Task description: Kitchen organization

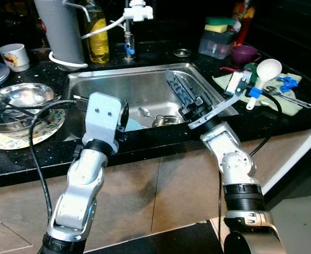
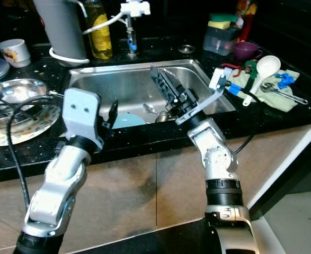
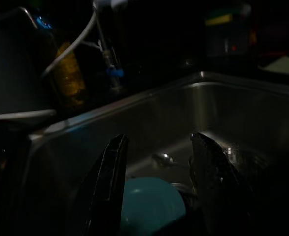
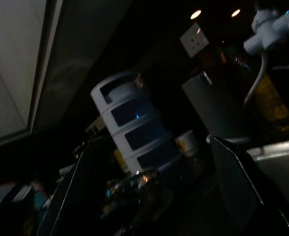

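The steel sink lies straight ahead in the black counter. A teal bowl sits on its floor by the near wall, beside a spoon and a small steel bowl. My left gripper hangs open over the sink's near edge. In the left wrist view the teal bowl lies between and beyond the left gripper, untouched. My right gripper is raised over the right half of the sink and tilted upward. It is open and holds nothing, as the right wrist view confirms.
A steel bowl on a patterned plate and a mug stand at the left. Behind the sink are a grey cylinder, an oil bottle and the tap. At the right are a sponge box, a purple cup and a white ladle on a green cloth.
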Motion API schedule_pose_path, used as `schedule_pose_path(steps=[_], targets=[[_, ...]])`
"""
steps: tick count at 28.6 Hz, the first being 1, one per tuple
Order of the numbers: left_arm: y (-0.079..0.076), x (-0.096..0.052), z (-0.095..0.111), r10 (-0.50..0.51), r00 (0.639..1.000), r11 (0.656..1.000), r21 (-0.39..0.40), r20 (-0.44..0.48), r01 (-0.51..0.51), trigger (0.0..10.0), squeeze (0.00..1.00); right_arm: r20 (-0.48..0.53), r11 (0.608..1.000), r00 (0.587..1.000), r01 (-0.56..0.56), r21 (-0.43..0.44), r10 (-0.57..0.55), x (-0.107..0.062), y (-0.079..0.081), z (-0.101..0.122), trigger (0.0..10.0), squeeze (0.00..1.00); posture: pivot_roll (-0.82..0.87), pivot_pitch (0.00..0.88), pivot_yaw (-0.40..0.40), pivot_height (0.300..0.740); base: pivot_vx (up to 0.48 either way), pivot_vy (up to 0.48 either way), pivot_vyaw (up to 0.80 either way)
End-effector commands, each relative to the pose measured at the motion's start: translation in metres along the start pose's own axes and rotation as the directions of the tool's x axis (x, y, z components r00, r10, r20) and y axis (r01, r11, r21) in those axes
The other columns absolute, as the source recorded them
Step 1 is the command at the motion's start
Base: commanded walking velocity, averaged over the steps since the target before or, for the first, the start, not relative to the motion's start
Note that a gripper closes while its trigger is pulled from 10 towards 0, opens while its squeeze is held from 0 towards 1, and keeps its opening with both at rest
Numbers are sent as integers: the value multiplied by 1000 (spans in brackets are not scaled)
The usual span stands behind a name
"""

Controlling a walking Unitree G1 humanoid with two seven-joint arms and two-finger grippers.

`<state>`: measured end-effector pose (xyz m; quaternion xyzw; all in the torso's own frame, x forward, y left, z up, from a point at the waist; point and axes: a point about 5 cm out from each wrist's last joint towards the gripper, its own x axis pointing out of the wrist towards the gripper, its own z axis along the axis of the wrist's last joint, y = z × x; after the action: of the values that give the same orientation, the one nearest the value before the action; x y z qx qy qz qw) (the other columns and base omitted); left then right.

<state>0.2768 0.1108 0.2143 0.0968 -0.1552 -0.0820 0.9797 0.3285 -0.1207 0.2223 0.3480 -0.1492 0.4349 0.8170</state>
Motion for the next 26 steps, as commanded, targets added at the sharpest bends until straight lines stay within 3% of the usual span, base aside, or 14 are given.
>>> schedule_pose_path(steps=[1,3,8,17,18,26], targets=[[-3,-3,-8,-21,999,1000,13,-40,22,10000,0,-29,1000,999,31,3,-31,-10,-5,-3,10000,0,64,0,-15,740,0,0,0],[-7,-6,-12,-46,997,999,10,-59,47,10000,0,-55,994,992,110,-2,-110,-30,-16,-5,10000,0,64,0,-15,740,0,0,0],[-9,-13,-18,-65,994,998,17,-85,67,10000,0,-100,985,980,168,-33,-170,-47,-19,-10,10000,0,59,0,-5,740,-48,0,0],[-11,-20,-23,-73,992,997,16,-105,75,10000,0,-116,965,960,245,-94,-255,-61,-26,-11,10000,0,55,0,-5,740,-220,0,0],[-11,-23,-26,-77,990,997,18,-119,80,10000,0,-142,950,945,274,-148,-294,-66,-29,-13,10000,0,55,0,-5,740,-277,0,0],[-9,-34,-40,-80,980,997,-1,-180,81,10000,0,-187,891,895,339,-301,-404,-78,-38,-17,10000,0,51,0,-9,740,-295,0,0]])
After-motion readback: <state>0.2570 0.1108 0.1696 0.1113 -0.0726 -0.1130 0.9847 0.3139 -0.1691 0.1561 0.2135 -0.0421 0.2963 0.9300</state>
